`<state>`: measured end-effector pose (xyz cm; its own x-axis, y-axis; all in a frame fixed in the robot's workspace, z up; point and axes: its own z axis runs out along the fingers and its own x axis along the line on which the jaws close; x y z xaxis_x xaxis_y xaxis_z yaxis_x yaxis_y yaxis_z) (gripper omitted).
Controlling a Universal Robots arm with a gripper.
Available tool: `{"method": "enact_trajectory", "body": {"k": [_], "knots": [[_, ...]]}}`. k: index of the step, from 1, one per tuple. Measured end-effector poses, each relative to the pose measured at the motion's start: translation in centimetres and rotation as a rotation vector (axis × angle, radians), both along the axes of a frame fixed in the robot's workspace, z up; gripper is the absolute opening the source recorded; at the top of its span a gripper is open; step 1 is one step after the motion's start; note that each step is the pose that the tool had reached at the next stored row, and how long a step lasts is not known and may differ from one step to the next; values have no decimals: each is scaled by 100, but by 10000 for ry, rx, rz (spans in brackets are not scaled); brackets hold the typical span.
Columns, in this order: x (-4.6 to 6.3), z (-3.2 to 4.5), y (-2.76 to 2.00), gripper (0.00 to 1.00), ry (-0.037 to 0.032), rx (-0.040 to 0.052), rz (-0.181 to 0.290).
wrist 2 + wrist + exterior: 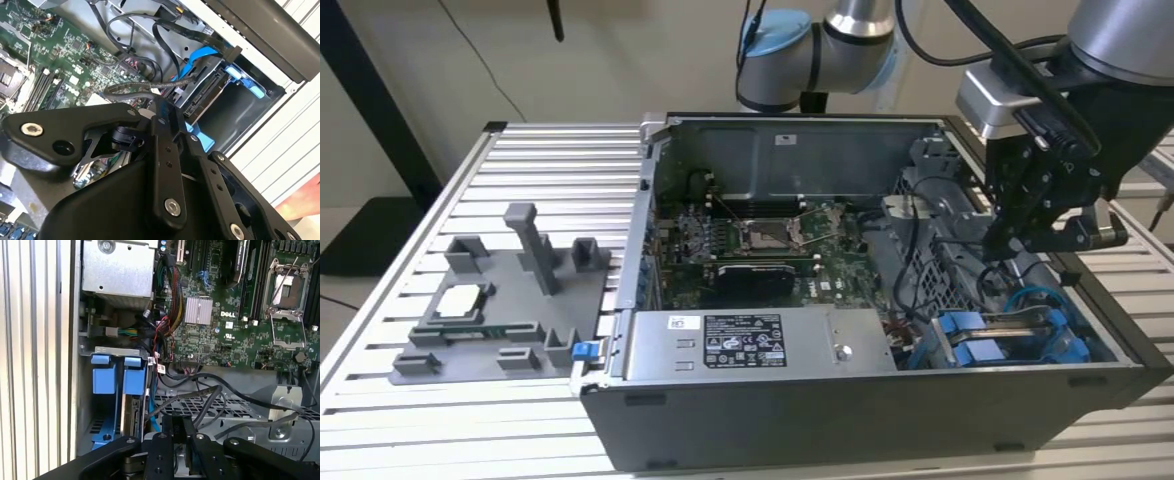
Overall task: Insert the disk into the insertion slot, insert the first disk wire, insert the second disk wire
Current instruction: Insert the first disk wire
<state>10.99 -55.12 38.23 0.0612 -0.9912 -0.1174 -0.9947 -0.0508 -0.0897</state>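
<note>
Status: disk [207, 90] sits in its slot [977, 345], blue frame showing. Tool [1021, 238] hovers just above; it's clenched shut. Risk: loose black cables [210, 395] could snag the tool and pull a connector askew.

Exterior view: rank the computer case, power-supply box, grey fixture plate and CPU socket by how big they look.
Largest to smallest:
1. computer case
2. grey fixture plate
3. power-supply box, close behind the plate, so that pair is unsure
4. CPU socket
</note>
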Motion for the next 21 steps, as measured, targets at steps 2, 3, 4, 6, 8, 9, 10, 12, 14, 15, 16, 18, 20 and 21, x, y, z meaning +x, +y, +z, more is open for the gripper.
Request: {"method": "enact_trajectory", "body": {"k": [2, 3, 4, 6, 8, 9, 10, 12, 14, 15, 16, 18, 20, 21], "knots": [[0, -2, 0, 0, -1, 0, 0], [0, -3, 0, 0, -2, 0, 0], [0, -4, 0, 0, -2, 0, 0], [8, -6, -1, 0, -2, 4, 0], [23, -7, -2, 0, -2, 2, -1], [35, -8, -4, 0, 1, 1, 0], [47, -9, -6, 0, 8, 1, 0], [74, -12, -15, 0, 43, 1, 0], [103, -15, -32, 0, 126, 0, 0], [117, -18, -42, 0, 175, -1, 1], [130, -19, -54, 0, 226, -3, 0], [157, -23, -82, 0, 328, -4, -1], [183, -26, -116, 0, 428, -5, 1], [196, -28, -135, 0, 477, -5, 0]]}}
